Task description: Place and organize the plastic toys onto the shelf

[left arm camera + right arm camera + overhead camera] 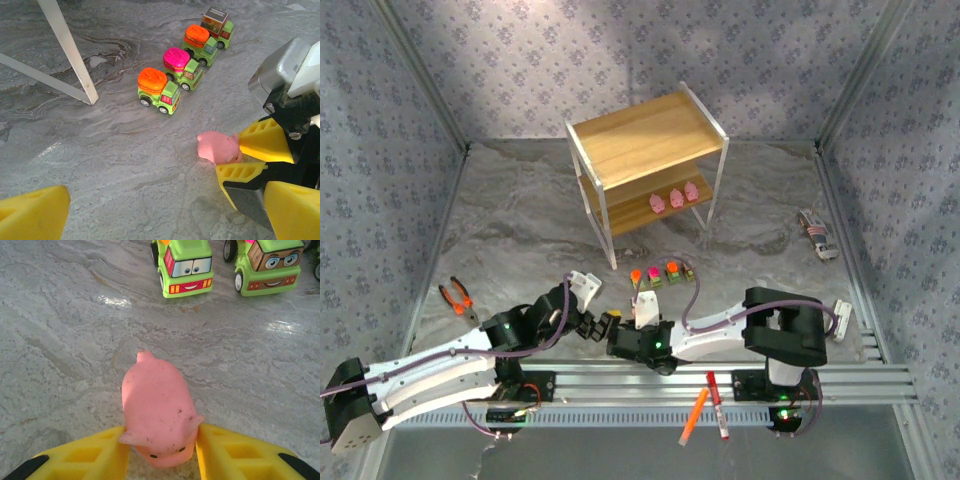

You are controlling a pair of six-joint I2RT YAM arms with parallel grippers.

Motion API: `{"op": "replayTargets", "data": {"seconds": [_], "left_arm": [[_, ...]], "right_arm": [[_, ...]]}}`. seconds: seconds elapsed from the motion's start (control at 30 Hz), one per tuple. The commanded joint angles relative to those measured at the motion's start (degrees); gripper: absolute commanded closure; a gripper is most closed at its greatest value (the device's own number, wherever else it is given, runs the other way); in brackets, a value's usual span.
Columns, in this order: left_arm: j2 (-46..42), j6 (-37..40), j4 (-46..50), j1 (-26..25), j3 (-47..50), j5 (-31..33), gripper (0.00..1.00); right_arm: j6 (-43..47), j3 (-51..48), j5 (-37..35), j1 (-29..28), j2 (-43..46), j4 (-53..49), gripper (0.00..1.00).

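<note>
A pink pig (157,407) lies low over the marble table top, its head pinched between the yellow fingers (80,460) of my right gripper (160,437), which is shut on it. The left wrist view shows the same pig (217,146) from the side. My left gripper (165,220) stands wide open just left of it, holding nothing. Several yellow-green trucks (159,90) stand in a row beyond, near the shelf's white leg (70,50). From above, the shelf (645,160) has three pink pigs (675,197) on its lower board. Both grippers, left (588,325) and right (611,320), meet in front of the trucks (660,273).
Orange-handled pliers (458,298) lie at the left. Two marker pens (705,410) rest on the metal rail at the near edge. A small grey object (817,235) lies at the right by the wall. Patterned walls close in three sides.
</note>
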State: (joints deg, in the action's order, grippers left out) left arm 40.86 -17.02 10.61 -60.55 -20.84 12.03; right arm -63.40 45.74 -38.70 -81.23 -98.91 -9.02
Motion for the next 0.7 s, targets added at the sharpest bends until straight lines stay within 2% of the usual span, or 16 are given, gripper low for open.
{"op": "replayTargets", "data": {"seconds": [0.0, 0.4, 0.67], "left_arm": [[-0.61, 0.06, 0.86, -0.22, -1.83, 0.39, 0.01], [-0.56, 0.10, 0.88, -0.18, -1.84, 0.44, 0.01], [-0.63, 0.07, 0.86, -0.09, -1.83, 0.38, 0.01]], "right_arm": [[0.69, 1.37, 0.02, 0.62, -1.70, -0.52, 0.59], [1.36, 2.31, -0.89, 0.99, -2.38, -1.39, 0.59], [1.76, 2.60, -1.20, 1.01, -2.51, -1.53, 0.68]]}}
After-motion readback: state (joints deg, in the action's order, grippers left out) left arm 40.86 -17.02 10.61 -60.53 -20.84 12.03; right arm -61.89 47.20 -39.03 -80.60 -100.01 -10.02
